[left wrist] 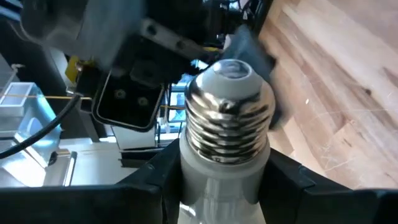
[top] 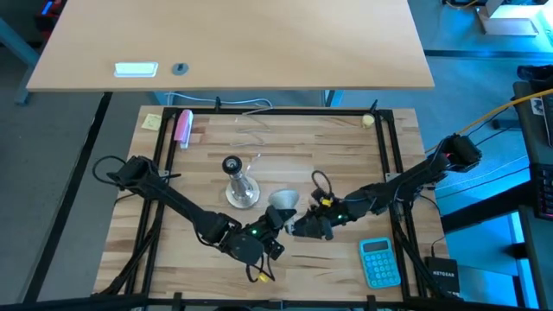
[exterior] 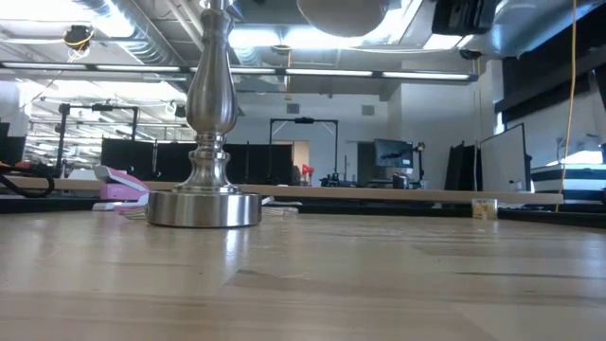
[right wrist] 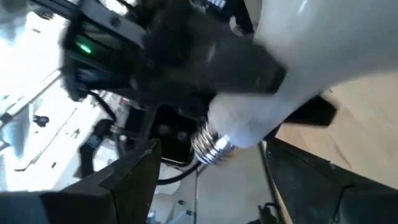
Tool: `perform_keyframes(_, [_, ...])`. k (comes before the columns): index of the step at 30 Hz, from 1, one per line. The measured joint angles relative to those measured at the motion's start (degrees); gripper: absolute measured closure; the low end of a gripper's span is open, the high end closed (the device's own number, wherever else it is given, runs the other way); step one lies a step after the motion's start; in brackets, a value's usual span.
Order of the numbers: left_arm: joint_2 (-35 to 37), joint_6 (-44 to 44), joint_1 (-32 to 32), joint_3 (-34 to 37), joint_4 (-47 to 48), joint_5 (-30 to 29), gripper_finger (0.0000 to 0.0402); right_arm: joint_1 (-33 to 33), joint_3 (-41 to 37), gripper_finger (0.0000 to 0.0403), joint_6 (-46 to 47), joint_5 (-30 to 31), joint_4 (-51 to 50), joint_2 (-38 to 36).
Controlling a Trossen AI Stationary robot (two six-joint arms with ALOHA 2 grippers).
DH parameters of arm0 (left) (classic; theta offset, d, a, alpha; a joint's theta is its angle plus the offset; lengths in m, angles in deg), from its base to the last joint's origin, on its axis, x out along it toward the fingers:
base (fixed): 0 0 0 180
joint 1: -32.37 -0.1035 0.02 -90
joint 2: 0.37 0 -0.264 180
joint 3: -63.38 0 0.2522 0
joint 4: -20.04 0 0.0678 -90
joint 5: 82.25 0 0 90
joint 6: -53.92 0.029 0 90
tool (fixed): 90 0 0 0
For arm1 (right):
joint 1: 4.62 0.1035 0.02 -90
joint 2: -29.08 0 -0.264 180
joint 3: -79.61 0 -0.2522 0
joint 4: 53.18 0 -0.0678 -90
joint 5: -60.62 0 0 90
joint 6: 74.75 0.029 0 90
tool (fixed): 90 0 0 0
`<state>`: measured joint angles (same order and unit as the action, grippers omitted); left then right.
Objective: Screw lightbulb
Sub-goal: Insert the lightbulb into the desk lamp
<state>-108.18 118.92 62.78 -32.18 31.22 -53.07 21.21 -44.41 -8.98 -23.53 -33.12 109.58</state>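
The lightbulb [top: 283,201] is a white frosted bulb with a round globe that tapers to a narrow white neck [left wrist: 217,177] ending in a silver threaded screw base [left wrist: 228,118] with a pale tip contact. It is held off the table, above the front centre of the wooden surface, just right of the metal socket stand [top: 238,183] and apart from it. In the low view only the underside of the globe [exterior: 343,14] shows, near the stand's upper stem. In the right wrist view the bulb [right wrist: 323,59] lies tilted, its screw base [right wrist: 210,144] bare and not seated in any socket.
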Motion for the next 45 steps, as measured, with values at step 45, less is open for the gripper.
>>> perform_keyframes(45, [-0.5, -0.1, -0.6, 0.1, 2.6, -0.4, 0.0257, -2.3, 0.9, 0.0166, 1.7, 9.0, -2.9, 1.6])
